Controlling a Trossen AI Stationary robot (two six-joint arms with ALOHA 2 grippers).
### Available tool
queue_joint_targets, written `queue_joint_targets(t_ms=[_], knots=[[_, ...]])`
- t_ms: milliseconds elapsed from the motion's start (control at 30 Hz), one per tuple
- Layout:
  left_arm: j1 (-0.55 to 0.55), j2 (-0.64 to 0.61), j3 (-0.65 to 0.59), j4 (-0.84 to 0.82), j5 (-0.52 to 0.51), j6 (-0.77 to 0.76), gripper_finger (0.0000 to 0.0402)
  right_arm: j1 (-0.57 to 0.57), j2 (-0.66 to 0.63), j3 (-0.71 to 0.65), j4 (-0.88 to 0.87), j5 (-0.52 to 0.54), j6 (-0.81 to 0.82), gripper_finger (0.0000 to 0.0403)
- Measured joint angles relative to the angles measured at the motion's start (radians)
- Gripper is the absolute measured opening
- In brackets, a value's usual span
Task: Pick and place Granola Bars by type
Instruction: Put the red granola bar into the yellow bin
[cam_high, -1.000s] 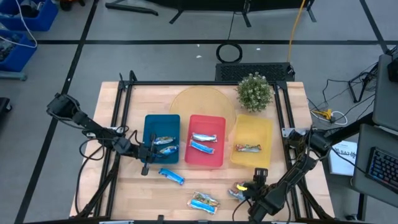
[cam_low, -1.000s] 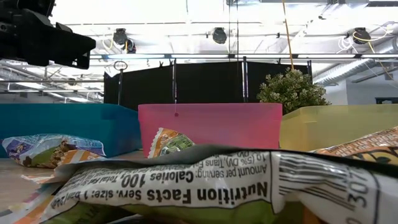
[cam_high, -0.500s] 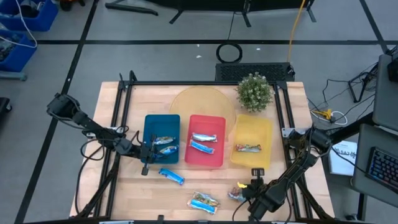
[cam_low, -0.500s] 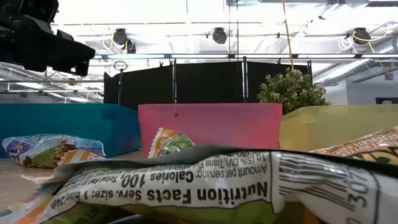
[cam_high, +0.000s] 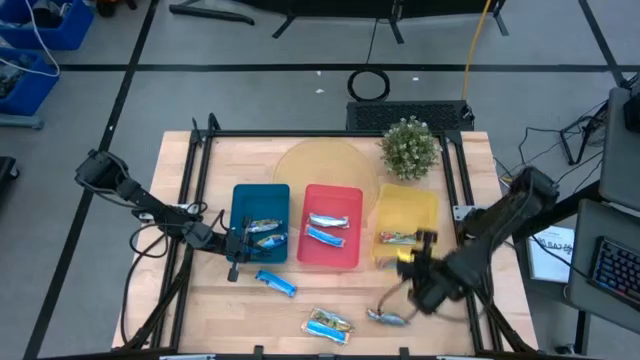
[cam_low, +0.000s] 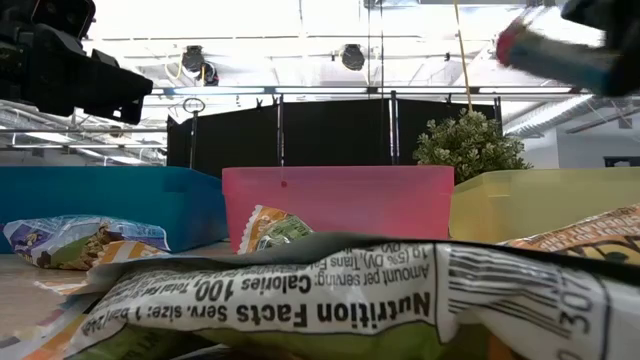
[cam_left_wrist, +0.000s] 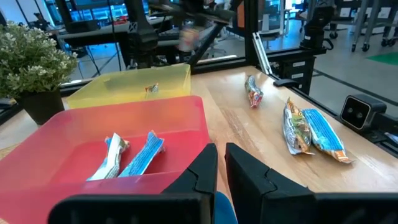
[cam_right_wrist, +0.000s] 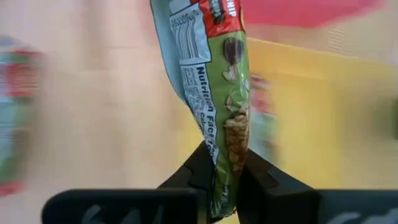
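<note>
My right gripper (cam_high: 415, 258) is shut on one granola bar (cam_right_wrist: 214, 93), green and red with white print, lifted above the table by the yellow tray's (cam_high: 418, 205) near edge. In the low view it blurs at top right (cam_low: 555, 45). My left gripper (cam_left_wrist: 221, 165) is shut on nothing and stays at the blue tray's (cam_high: 245, 205) near edge. Two bars (cam_high: 267, 233) lie in the blue tray, two (cam_high: 328, 229) in the red tray (cam_high: 345, 195) and one (cam_high: 398, 237) in the yellow. Four bars lie flat on the table in front (cam_high: 275, 283), (cam_high: 328, 324), (cam_high: 388, 317). My right gripper pinches the bar's one end (cam_right_wrist: 225, 163) between its two fingers (cam_right_wrist: 202, 165). The bar reaches out lengthwise beyond the fingertips, in line with the fingers. It is lifted clear of the table and the trays.
A potted plant (cam_high: 410, 148) stands at the far right behind the yellow tray, beside a pale round plate (cam_high: 320, 165). A black frame (cam_high: 200, 160) runs along the table's left, far and right sides. Bare wood shows at the near left.
My right gripper has shut on a bar at the table's near right. It then rose fast and swung toward the far edge, to the yellow tray's near edge. The bar has come up clear of the table. The other bar there stays put.
</note>
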Motion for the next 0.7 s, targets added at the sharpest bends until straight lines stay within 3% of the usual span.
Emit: queue_joint_targets(t_ms=[133,433,700], knots=[[0.000,0.000,0.000,0.001,0.001,-0.001,0.0042,-0.115,-0.098,-0.108,-0.021,-0.037,-0.050,0.0026],[0.000,0.000,0.000,0.001,0.001,0.000,0.0042,-0.327,-0.162,-0.480,0.293,-0.148,-0.180,0.0024],[0.000,0.000,0.000,0.003,0.027,0.000,0.0042,-0.391,-0.162,-0.539,0.347,-0.176,-0.213,0.0039]])
